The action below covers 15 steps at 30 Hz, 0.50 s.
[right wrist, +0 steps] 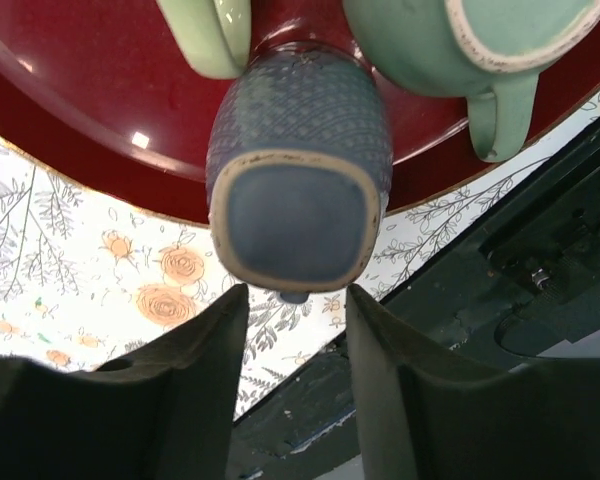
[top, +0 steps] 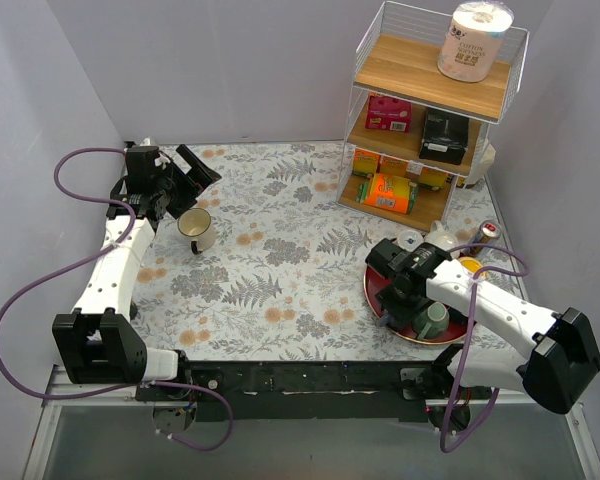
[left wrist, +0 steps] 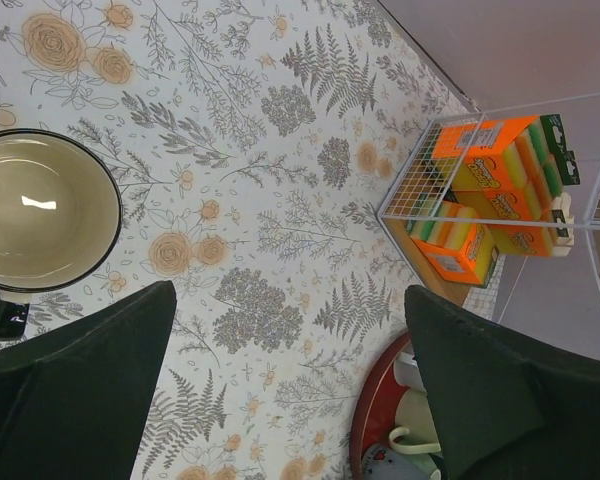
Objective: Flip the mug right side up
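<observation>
A blue mug stands upside down on the dark red tray, its squarish base facing the right wrist camera. My right gripper is open and empty just above and near it, one finger to each side of its handle, not touching. In the top view the right gripper hovers over the tray's left part and hides the blue mug. The mug's edge shows in the left wrist view. My left gripper is open and empty at the far left; it also shows in the left wrist view.
A cream enamel mug with a dark rim stands upright below the left gripper. Two pale green mugs share the tray. A wire shelf rack with boxes and a paper roll stands at the back right. The black front rail is close.
</observation>
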### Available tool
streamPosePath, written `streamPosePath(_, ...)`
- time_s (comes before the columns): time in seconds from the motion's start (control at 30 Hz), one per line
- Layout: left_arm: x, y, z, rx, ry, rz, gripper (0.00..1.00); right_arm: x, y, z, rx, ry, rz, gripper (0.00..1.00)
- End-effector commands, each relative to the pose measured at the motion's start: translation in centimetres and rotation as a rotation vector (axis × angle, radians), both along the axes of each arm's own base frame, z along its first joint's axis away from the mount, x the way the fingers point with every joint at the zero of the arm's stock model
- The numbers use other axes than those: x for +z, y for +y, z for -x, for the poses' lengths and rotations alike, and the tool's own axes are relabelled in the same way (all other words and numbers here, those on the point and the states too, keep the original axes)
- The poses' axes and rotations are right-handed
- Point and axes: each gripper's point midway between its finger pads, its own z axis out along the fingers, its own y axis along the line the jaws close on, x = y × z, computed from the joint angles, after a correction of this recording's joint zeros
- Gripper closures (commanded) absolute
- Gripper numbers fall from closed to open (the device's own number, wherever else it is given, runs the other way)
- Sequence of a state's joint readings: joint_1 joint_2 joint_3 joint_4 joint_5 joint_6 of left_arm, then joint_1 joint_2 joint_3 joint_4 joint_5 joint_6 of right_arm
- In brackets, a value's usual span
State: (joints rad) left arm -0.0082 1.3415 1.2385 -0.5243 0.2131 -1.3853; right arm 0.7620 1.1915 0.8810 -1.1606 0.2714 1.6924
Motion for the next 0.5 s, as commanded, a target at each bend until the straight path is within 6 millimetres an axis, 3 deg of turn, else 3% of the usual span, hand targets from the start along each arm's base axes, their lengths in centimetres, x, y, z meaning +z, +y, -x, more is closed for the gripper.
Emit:
streamPosePath(0.0, 0.8, -0.4, 0.0, -0.021, -0.018, 0.028, 0.02, -0.9, -1.3, -0.1, -0.055, -0.014, 0.07, 0.51)
streamPosePath(0.23, 0.7, -0.7, 0.0, -0.035, -0.014, 0.041, 0.02, -2.0, -1.8, 0.0, -0.051, -0.01, 0.101, 0.63)
streamPosePath(0.33, 0.7, -0.8, 0.1, -0.039, -0.013, 0.045, 0.02, -2.1, -1.7, -0.2, -0.041, -0.014, 0.099, 0.76)
streamPosePath(0.43, 0.6, -0.9, 0.2, -0.043, -0.009, 0.053, 0.02, -1.9, -1.5, -0.4, -0.02, -0.02, 0.095, 0.97)
streamPosePath(0.47, 0.6, -0.9, 0.3, -0.04, -0.004, 0.055, 0.02, -1.5, -1.3, -0.6, -0.015, -0.029, 0.089, 0.99)
